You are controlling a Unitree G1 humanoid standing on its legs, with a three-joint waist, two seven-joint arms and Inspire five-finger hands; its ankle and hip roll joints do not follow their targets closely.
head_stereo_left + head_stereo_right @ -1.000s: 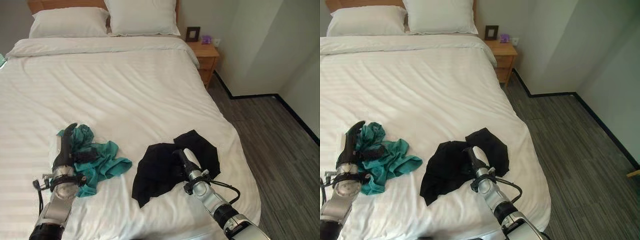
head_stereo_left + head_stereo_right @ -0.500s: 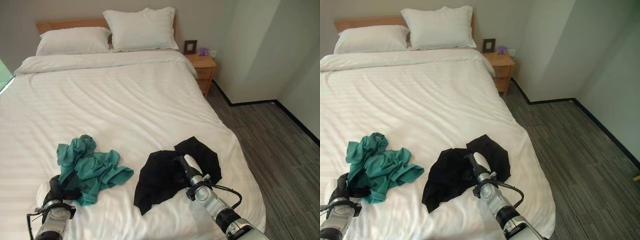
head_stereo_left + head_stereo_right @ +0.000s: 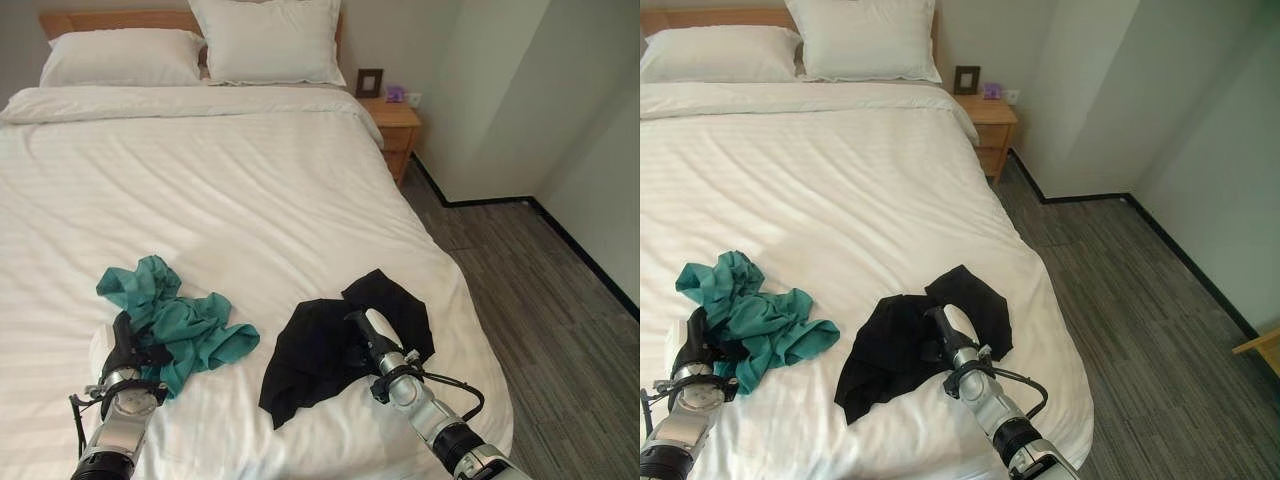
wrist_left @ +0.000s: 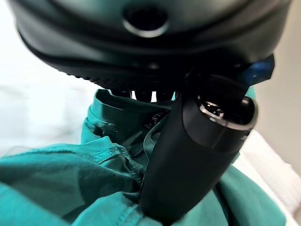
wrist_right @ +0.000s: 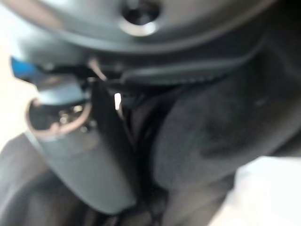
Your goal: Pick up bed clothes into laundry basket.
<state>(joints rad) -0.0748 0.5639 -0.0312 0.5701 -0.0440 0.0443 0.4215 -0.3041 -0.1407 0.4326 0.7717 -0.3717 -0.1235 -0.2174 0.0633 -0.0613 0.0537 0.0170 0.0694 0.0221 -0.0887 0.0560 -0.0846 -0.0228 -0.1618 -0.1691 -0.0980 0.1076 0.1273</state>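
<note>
Both garments lie on the near part of the white bed [image 3: 250, 190], well apart from each other: the teal garment [image 3: 175, 322] toward my left, the black garment [image 3: 330, 345] toward my right. My left robot hand [image 3: 128, 350] sits at the near edge of the teal cloth; in its wrist view the thumb [image 4: 188, 160] is pressed down into bunched teal folds with the fingers still spread open — not yet clamped on the teal garment. My right robot hand [image 3: 368, 335] rests on the middle of the black garment, and its wrist view shows dark cloth gathered between thumb and fingers, so I judge it clamped on the black cloth. No laundry basket is in sight on the bed or on the grey floor [image 3: 540, 280] beside it. The step in hand appears to be securing both pieces before lifting. To do it well, I should make both grips firm and raise each bundle straight up until trailing edges clear the sheet — loose hems of the black piece spread wide and could drag or slip out.
</note>
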